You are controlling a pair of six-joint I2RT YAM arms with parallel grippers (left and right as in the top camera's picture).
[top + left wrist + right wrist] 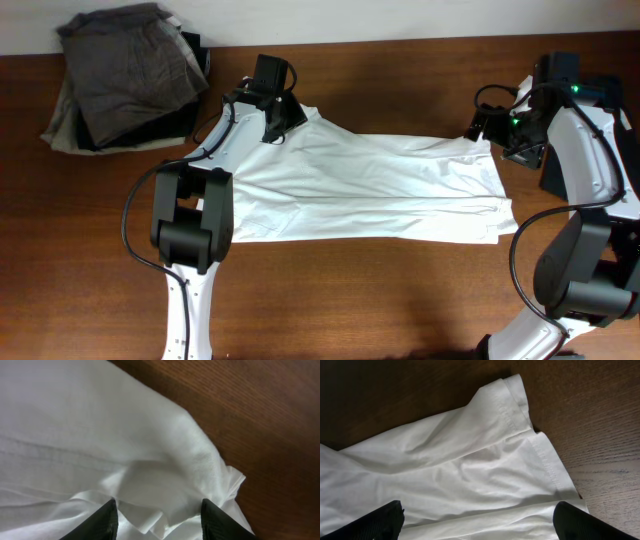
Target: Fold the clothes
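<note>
Lying flat across the middle of the counter (400, 300), the white T-shirt (380, 185) shows as a long band. I judge one lengthwise fold laid in and the crosswise folds outstanding. The left end effector (161, 519) is released, jaws astride a bunched fold on the side nearer the counter's far edge, not pinching it. The right end effector (477, 522) hangs wide open over the shirt's right end. The left arm (190, 225) covers part of the shirt. Layer count and label cannot be made out.

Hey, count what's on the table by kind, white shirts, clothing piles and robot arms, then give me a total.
White T-shirt: 1
Pile of grey, black and beige garments: 1
Robot arms, left and right: 2
Total: 4
</note>
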